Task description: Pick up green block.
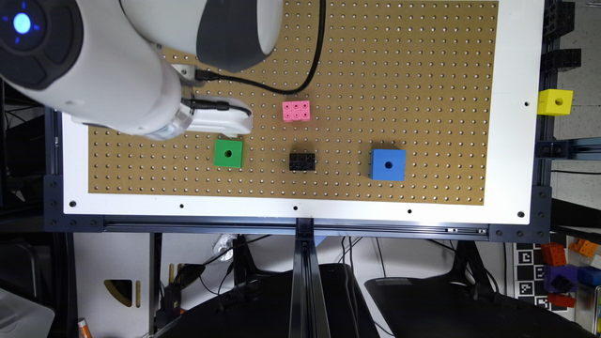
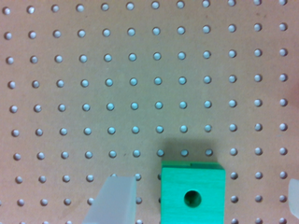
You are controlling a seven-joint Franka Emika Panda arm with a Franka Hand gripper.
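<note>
brown pegboard tops the desk (image 1: 514, 141), white-bordered; the green block (image 1: 228, 153) sits on it, just at 6 o'clock of the end effector (image 1: 220, 121); in the wrist view the end effector (image 2: 203, 198) is released, its fingers (image 2: 114, 200) spread above the green block (image 2: 192, 192), untouched; a black brick (image 1: 302, 161) lies at 3 o'clock of the block.

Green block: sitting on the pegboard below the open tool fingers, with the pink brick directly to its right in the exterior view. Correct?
Not quite. In the exterior view, the brick directly to the right of the green block is the black brick; the pink brick sits farther up the pegboard. The wrist view confirms the open tool is above the block.
</note>
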